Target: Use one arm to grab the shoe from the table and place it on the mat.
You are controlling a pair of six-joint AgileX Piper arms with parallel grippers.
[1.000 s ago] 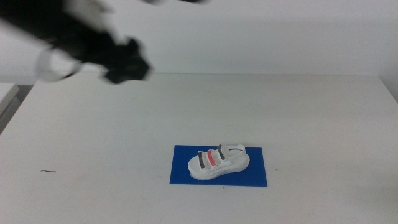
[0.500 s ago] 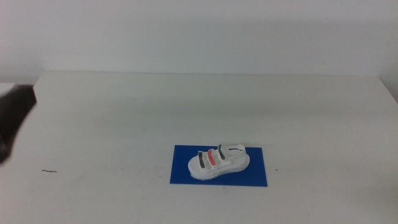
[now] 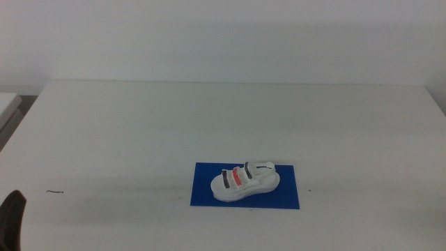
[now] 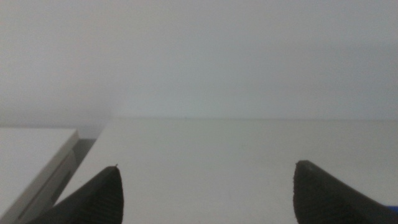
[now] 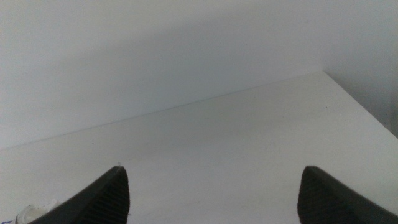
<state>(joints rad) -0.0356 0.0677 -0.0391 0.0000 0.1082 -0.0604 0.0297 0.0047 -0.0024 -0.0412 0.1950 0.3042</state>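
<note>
The small white chunky-soled shoe (image 3: 244, 182), with two dark straps and one red, lies flat on the thin bright-blue rectangular mat (image 3: 245, 186) on the plain white counter (image 3: 139, 139). Left end effector (image 4: 205, 193) and right end effector (image 5: 211, 196) both hang spread wide, holding nothing.

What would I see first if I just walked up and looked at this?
You'd spot the bright blue mat on the white table first, with the little white shoe lying on top of it. Both grippers are open and holding nothing; only the left gripper peeks in at the near left corner.
</note>
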